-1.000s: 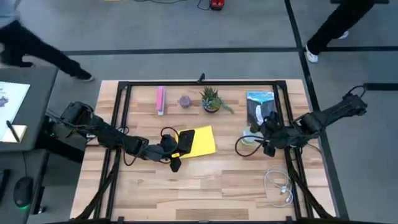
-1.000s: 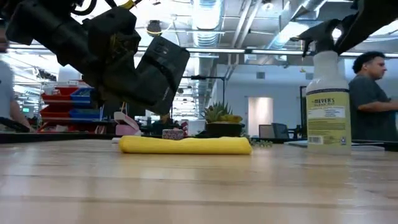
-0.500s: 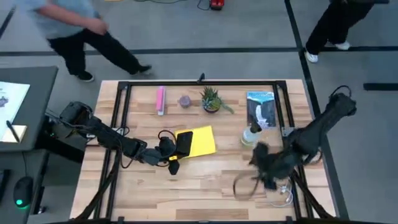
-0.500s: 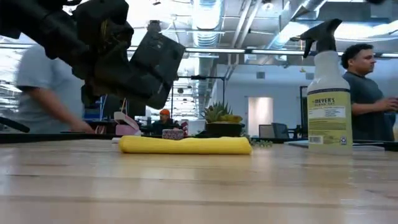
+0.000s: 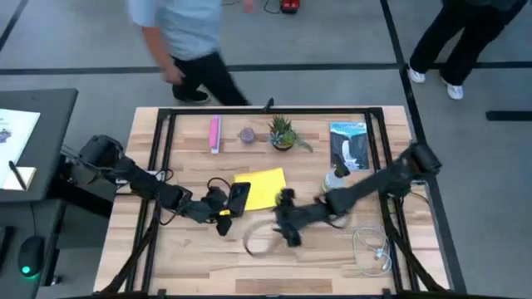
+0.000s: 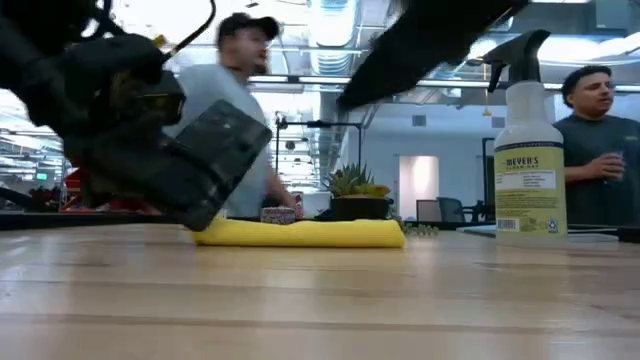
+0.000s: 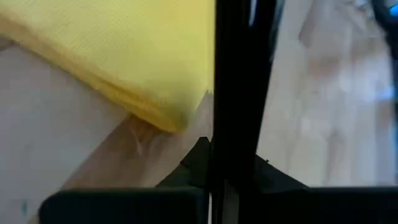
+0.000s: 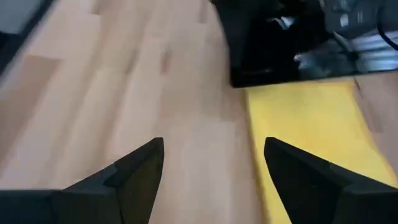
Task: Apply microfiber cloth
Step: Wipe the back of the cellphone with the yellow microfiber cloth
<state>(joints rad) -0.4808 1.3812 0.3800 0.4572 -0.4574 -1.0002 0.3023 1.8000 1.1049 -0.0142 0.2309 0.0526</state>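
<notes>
The yellow microfiber cloth (image 5: 262,188) lies flat on the wooden table near its middle; it also shows in the low view (image 6: 300,233). My left gripper (image 5: 224,206) is shut on a black phone (image 5: 238,198) just off the cloth's left edge. My right gripper (image 5: 285,206) hovers open beside the cloth's near right corner. In the right wrist view its fingers (image 8: 140,168) stand apart, with the cloth (image 8: 311,124) ahead of them and nothing between them. My left gripper pinches the black phone between its two fingers at the end (image 5: 231,204) nearest the arm, coming in from the table's left. In the left wrist view the phone (image 7: 239,93) shows edge-on, running straight out from the fingers. The phone is tilted (image 6: 215,165), low over the table beside the cloth.
Along the far edge sit a pink bar (image 5: 214,133), a small purple thing (image 5: 247,134), a potted plant (image 5: 283,133) and a blue packet (image 5: 347,143). A spray bottle (image 5: 337,178) stands right of the cloth. A white cable (image 5: 374,249) lies near right. People move beyond the far edge.
My right gripper has left the spray bottle's side, swung toward the near edge and then left across the table to the cloth's near right corner. My left gripper has carried the phone down and left, from above the cloth to just off its left edge. The cloth has stayed still.
</notes>
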